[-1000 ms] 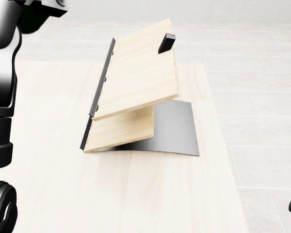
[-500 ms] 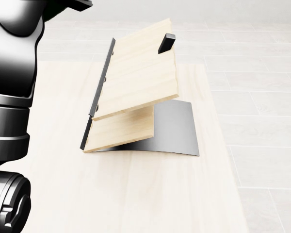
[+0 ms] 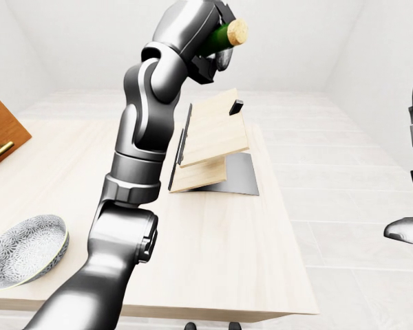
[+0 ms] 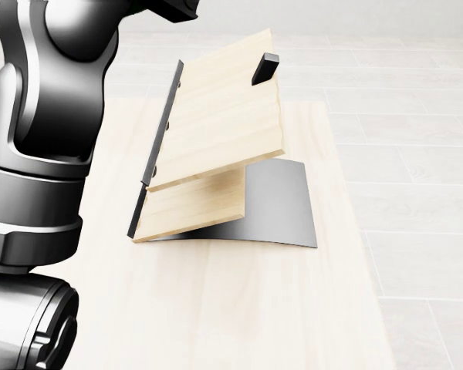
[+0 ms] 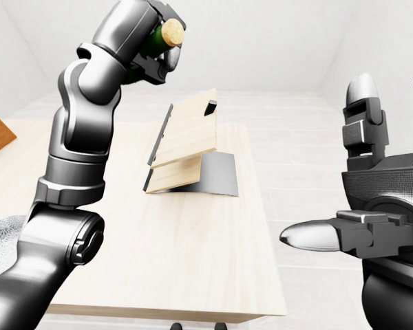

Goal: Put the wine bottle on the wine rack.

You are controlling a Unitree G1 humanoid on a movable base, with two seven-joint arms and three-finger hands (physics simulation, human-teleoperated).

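Observation:
My left hand (image 3: 205,38) is raised high and shut on the green wine bottle (image 3: 224,35); its neck and cork (image 5: 171,31) stick out of the fist, pointing right. The bottle hangs above the upper left of the wine rack (image 3: 213,141), a pair of slanted light-wood boards on a grey metal base with a black peg (image 4: 265,68) near its top. In the head view my left arm (image 4: 42,139) fills the left side beside the rack (image 4: 216,131). My right hand (image 5: 372,206) is open at the right edge, off the table, holding nothing.
A light wooden table (image 3: 227,247) carries the rack. A patterned grey bowl (image 3: 24,249) sits at its lower left corner in the left-eye view. A brown wooden cabinet (image 3: 1,134) with brass handles stands at the far left. Pale tiled floor (image 3: 344,227) lies to the right.
My left arm has swung rightward into the head view, covering more of the left side and nearing the rack. The rack and the camera have stayed still.

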